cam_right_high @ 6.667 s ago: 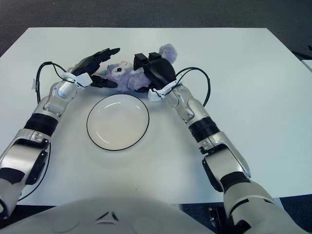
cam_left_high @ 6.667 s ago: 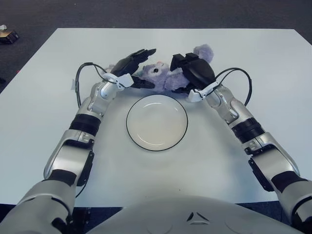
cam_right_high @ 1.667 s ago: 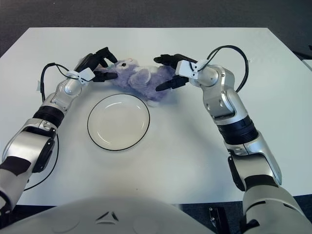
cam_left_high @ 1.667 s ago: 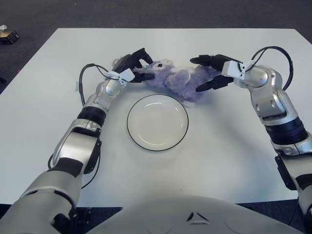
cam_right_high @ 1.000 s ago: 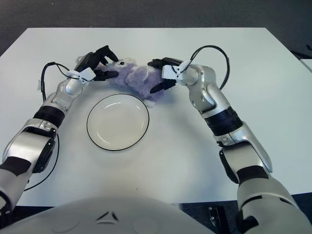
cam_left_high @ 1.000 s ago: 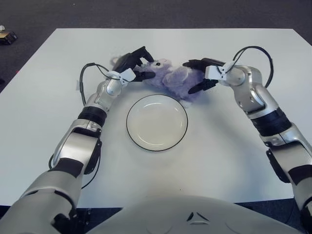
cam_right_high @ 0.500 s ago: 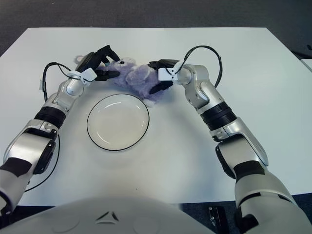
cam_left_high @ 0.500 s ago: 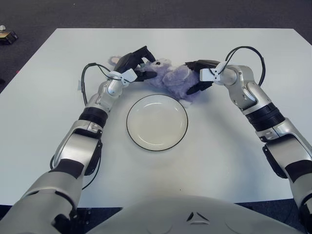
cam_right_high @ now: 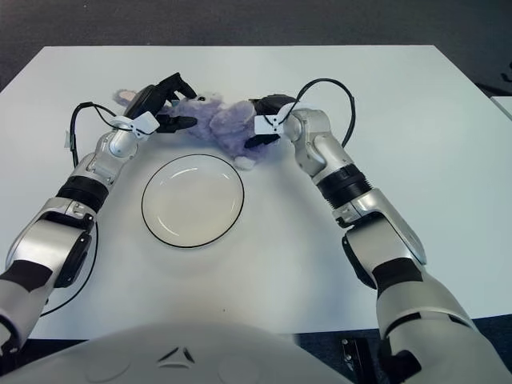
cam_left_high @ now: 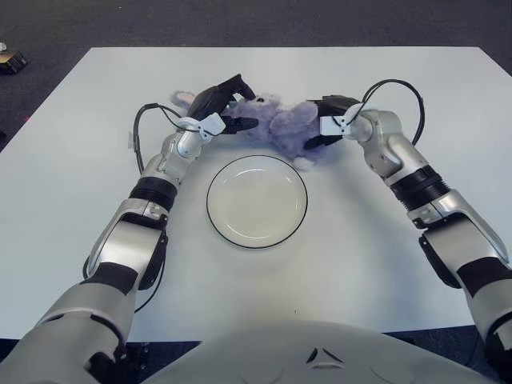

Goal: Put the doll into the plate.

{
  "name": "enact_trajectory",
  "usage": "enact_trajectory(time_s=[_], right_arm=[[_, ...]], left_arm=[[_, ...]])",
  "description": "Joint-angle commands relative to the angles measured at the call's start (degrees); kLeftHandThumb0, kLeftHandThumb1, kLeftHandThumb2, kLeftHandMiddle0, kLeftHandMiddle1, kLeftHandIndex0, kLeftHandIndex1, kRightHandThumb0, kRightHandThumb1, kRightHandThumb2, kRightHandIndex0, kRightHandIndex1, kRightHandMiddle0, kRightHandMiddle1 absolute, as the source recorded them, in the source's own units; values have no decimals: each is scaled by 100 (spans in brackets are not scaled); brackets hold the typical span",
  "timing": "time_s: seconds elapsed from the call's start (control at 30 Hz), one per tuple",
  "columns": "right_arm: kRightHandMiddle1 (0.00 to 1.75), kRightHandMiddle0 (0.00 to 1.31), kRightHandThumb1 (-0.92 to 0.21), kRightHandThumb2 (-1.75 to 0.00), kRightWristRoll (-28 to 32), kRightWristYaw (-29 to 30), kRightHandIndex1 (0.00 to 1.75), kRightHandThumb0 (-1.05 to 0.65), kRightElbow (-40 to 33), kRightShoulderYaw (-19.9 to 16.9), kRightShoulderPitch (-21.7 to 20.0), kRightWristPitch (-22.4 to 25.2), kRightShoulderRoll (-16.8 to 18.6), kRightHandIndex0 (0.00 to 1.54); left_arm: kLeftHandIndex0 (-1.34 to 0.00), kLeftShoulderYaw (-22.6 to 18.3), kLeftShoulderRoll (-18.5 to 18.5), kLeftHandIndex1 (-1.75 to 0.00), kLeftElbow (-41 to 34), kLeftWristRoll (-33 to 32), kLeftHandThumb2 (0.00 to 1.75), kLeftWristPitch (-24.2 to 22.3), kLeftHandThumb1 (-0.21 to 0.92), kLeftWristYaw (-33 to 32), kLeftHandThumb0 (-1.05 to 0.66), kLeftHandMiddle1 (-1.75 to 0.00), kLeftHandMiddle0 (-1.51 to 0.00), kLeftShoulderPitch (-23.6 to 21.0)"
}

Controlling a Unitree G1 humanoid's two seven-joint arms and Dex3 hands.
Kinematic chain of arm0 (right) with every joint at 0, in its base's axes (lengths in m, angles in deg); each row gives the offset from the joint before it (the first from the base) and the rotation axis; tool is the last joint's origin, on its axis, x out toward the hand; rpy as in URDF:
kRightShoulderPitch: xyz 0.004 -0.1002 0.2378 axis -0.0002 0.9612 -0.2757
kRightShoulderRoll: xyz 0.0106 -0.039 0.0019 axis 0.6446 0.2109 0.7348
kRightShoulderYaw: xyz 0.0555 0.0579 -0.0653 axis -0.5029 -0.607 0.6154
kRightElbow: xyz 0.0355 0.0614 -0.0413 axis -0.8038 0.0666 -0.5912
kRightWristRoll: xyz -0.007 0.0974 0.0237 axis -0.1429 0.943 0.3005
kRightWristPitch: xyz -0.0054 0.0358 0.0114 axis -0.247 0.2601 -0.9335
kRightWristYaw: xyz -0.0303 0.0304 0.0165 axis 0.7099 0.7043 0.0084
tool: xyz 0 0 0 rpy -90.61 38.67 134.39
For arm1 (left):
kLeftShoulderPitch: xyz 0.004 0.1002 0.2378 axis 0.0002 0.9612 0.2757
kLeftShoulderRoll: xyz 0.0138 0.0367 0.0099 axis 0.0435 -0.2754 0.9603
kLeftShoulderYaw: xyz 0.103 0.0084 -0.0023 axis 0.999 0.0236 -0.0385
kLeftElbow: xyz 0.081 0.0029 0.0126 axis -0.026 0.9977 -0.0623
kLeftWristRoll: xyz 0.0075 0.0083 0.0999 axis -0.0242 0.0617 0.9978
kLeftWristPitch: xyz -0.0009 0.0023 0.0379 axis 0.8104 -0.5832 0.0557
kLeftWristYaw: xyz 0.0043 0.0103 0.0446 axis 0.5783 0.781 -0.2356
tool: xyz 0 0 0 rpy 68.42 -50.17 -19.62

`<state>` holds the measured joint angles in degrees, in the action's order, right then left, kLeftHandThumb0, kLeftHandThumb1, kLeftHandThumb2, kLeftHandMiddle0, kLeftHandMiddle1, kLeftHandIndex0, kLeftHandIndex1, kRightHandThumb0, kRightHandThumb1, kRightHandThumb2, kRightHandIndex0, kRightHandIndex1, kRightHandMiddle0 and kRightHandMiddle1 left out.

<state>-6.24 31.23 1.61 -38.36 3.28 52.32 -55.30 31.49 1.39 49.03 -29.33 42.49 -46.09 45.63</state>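
Note:
A purple plush doll [cam_left_high: 280, 124] lies lengthwise just behind the white, black-rimmed plate [cam_left_high: 256, 200], one pale foot close to the plate's far rim. My left hand [cam_left_high: 240, 104] is at the doll's head end, fingers above the head and thumb beneath, closed on it. A purple ear pokes out to the left of that hand. From the other side, my right hand [cam_left_high: 324, 126] presses into the doll's rear, fingers spread wide around the fur. Whether the doll is off the table, I cannot tell.
The white table [cam_left_high: 384, 256] spreads wide around the plate, with dark floor beyond its edges. Black cables loop from both wrists. A small object [cam_left_high: 10, 60] sits on the floor at the far left.
My right hand has opened wide around the doll's rear. The doll has bunched and shifted slightly left; my left hand has closed on the head.

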Motion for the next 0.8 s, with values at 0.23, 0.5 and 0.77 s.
enact_trajectory(time_s=[0.23, 0.5, 0.77], right_arm=[[15, 62, -92, -32, -679, 316, 4, -66, -23, 255, 209, 92, -87, 40], [123, 56, -92, -23, -1200, 1057, 108, -26, 38, 389, 370, 83, -101, 41], [115, 61, -92, -22, -1223, 1172, 153, -2, 58, 365, 402, 66, -84, 36]], left_arm=[[-54, 13, 1, -138, -63, 31, 19, -55, 92, -23, -37, -138, -49, 123], [-54, -3, -14, -138, -121, 9, 20, -71, 92, -19, -37, -137, -49, 144], [-54, -2, -16, -138, -138, 8, 20, -85, 92, -18, -37, -136, -49, 151]])
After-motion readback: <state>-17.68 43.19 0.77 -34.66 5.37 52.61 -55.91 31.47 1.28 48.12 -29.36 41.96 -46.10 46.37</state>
